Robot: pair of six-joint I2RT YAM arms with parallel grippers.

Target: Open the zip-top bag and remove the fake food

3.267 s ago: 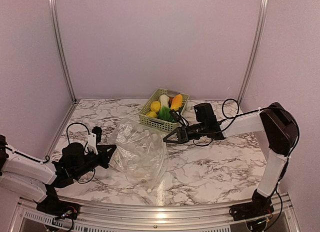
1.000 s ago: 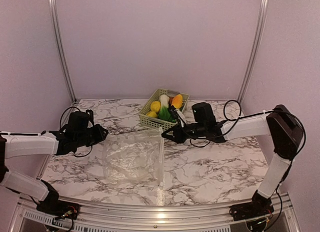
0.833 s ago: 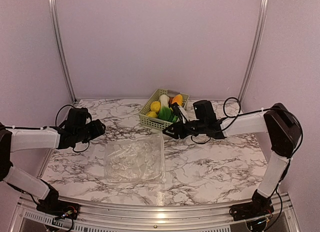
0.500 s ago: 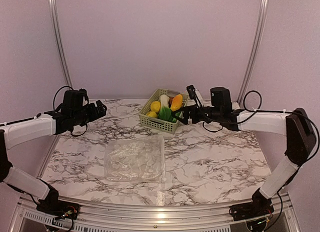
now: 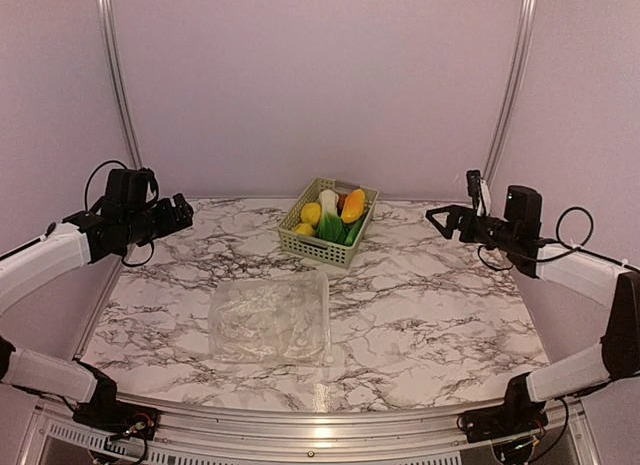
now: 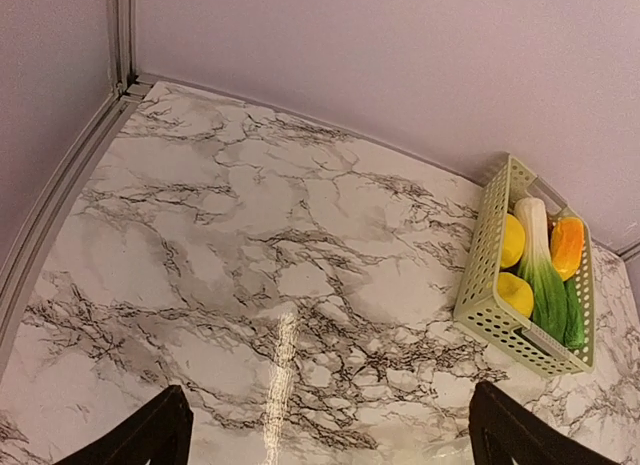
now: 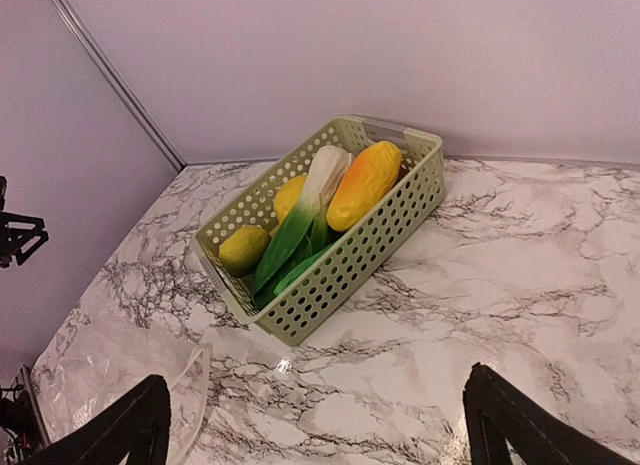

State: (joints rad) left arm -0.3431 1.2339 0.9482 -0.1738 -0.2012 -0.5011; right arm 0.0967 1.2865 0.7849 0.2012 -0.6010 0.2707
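The clear zip-top bag (image 5: 270, 320) lies flat near the table's front, with nothing visible inside it and neither gripper touching it. One corner of it shows in the right wrist view (image 7: 110, 370). The fake food (image 5: 330, 217) is two lemons, a mango, a leafy vegetable and green pods, all in the pale green basket (image 5: 312, 247). My left gripper (image 5: 183, 210) hangs open, high over the table's left edge. My right gripper (image 5: 448, 200) hangs open, high at the right. Both wrist views show wide-apart fingers with nothing between them: left gripper (image 6: 325, 440), right gripper (image 7: 320, 435).
The basket (image 7: 350, 270) stands at the back centre near the wall, and its food (image 6: 545, 275) also shows in the left wrist view. Metal rails (image 5: 120, 105) run up the back corners. Marble table (image 5: 430, 315) lies bare right of the bag.
Both grippers opened and let go of the bag, which dropped flat on the table. Both arms then rose and swung outward, left arm to the left, right arm to the right.
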